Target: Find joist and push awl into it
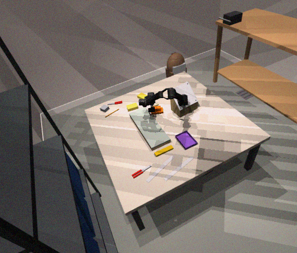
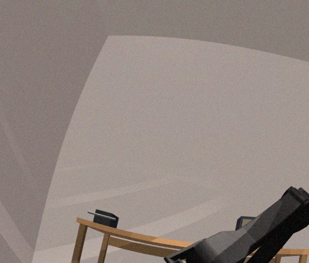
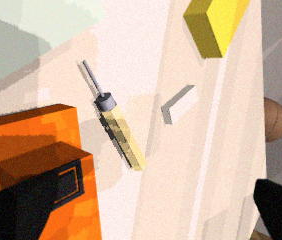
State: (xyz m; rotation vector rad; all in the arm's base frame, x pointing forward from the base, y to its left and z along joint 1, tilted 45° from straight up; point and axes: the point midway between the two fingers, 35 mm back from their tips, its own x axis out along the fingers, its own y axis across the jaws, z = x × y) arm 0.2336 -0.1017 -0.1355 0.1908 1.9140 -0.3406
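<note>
The orange stud finder [image 1: 159, 109] [image 3: 83, 215] lies on the table off the panel's far end. The awl [image 3: 123, 137] lies beside it in the wrist view, with a pale yellow handle, grey collar and thin grey shaft. My gripper [image 1: 151, 109] [image 3: 156, 183] is open and empty above the table, near the stud finder and awl; its left finger overlaps the stud finder in the wrist view. The grey-green floor panel [image 1: 158, 138] [image 3: 78, 12] lies flat. The purple tray [image 1: 186, 139] looks empty. The joist is hidden; I cannot make out any hole.
Yellow blocks [image 1: 132, 106] [image 3: 212, 32] stand near the panel's far end. A small grey angled piece [image 3: 168, 112] lies right of the awl. A yellow bar [image 1: 164, 150] lies by the panel's near end, with red-handled pliers [image 1: 137, 173] farther forward. The arm's base stands by a tilted white board [image 1: 186, 91].
</note>
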